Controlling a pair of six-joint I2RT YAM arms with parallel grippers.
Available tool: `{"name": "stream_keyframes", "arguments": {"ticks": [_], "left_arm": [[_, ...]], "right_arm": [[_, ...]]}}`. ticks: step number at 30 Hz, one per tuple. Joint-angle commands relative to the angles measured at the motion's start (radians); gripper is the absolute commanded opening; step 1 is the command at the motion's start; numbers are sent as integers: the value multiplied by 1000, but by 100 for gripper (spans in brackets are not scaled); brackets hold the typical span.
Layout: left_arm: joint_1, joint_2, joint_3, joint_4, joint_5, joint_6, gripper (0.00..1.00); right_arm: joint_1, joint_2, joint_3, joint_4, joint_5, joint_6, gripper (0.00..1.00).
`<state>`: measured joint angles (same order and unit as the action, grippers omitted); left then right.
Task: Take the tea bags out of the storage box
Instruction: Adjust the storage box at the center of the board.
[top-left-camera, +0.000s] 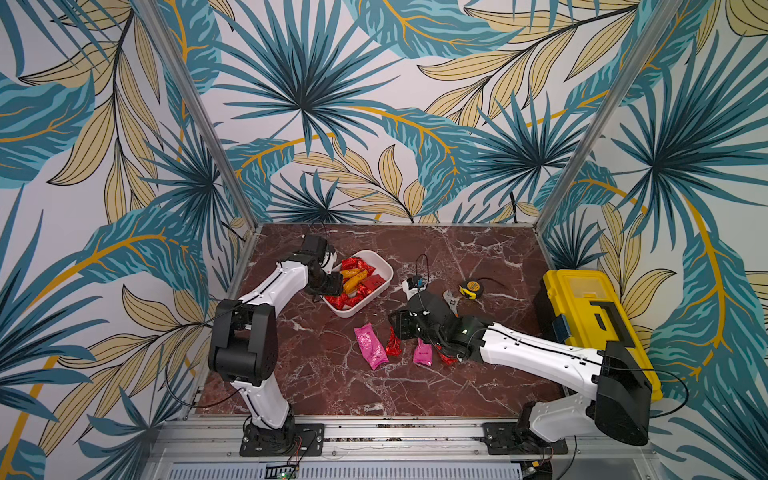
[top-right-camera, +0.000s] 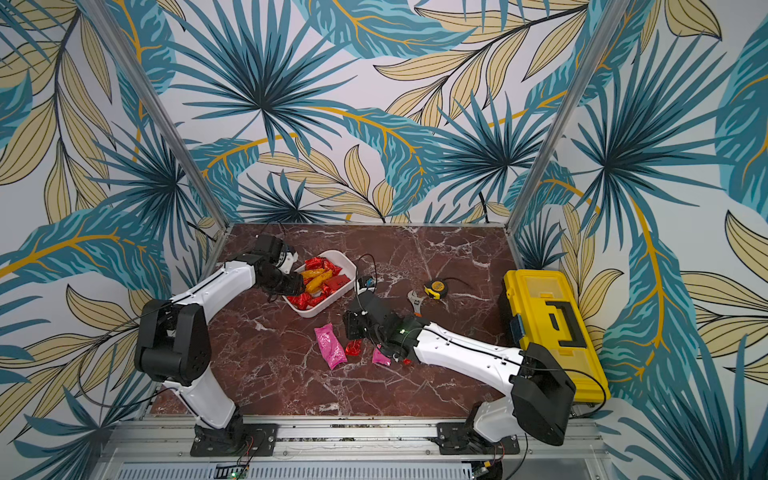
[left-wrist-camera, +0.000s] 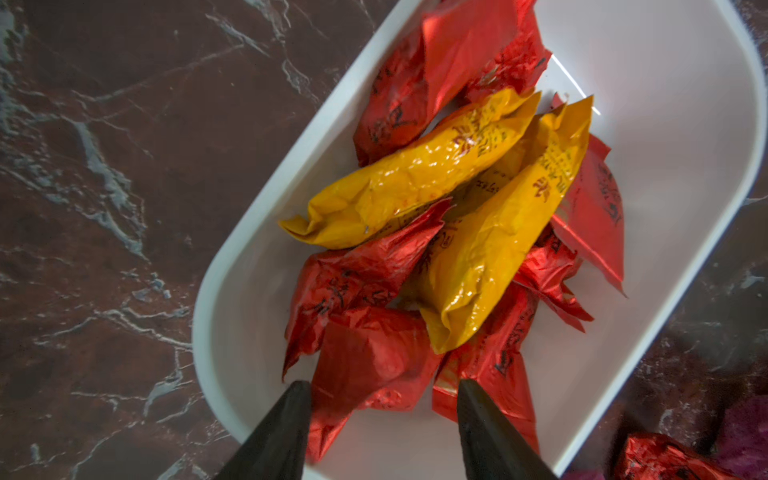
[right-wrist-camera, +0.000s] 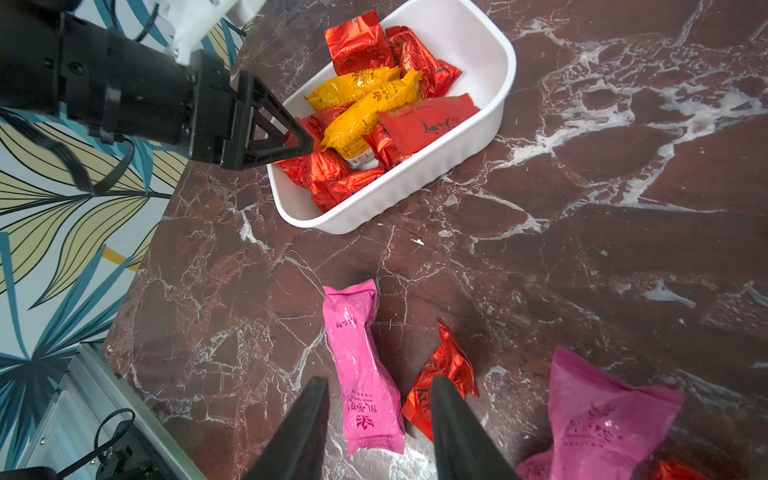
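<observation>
Leaf-print walls (top-left-camera: 374, 104), red marble tbl (top-left-camera: 415, 386)

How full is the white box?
Partly full: red bags and yellow bags lie in the box; pink bags lie on the table.

You had the storage box (top-left-camera: 372, 298) left of centre on the table (top-left-camera: 415, 386), toward the back, with most tea bags (top-left-camera: 357, 278) piled inside it. A few loose tea bags (top-left-camera: 371, 346) lay in front of the box, near the table's middle. The wrench (top-left-camera: 451, 300) and tape measure (top-left-camera: 470, 288) lay right of the box, just beside each other. The toolbox (top-left-camera: 590, 324) stood along the right edge.
</observation>
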<state>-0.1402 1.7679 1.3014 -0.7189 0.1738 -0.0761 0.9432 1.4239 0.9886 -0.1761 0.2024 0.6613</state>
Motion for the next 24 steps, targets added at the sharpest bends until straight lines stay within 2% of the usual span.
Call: {"name": "stream_keyframes", "arguments": {"ticks": [1, 5, 6, 8, 10, 17, 24], "left_arm": [[7, 25, 57, -25, -20, 33, 58], [7, 48, 74, -38, -39, 37, 53], [7, 47, 75, -38, -43, 37, 55], [7, 43, 75, -36, -62, 32, 68], [7, 32, 73, -34, -60, 25, 72], [7, -43, 69, -27, 53, 10, 71], [7, -109, 79, -27, -10, 3, 72]], "right_arm": [[2, -14, -18, 15, 20, -21, 46], [1, -14, -16, 15, 19, -23, 46], [1, -13, -16, 15, 18, -23, 46], [1, -11, -15, 15, 15, -23, 46], [1, -7, -12, 15, 13, -23, 46], [0, -3, -2, 17, 6, -27, 46], [1, -11, -4, 13, 7, -26, 46]]}}
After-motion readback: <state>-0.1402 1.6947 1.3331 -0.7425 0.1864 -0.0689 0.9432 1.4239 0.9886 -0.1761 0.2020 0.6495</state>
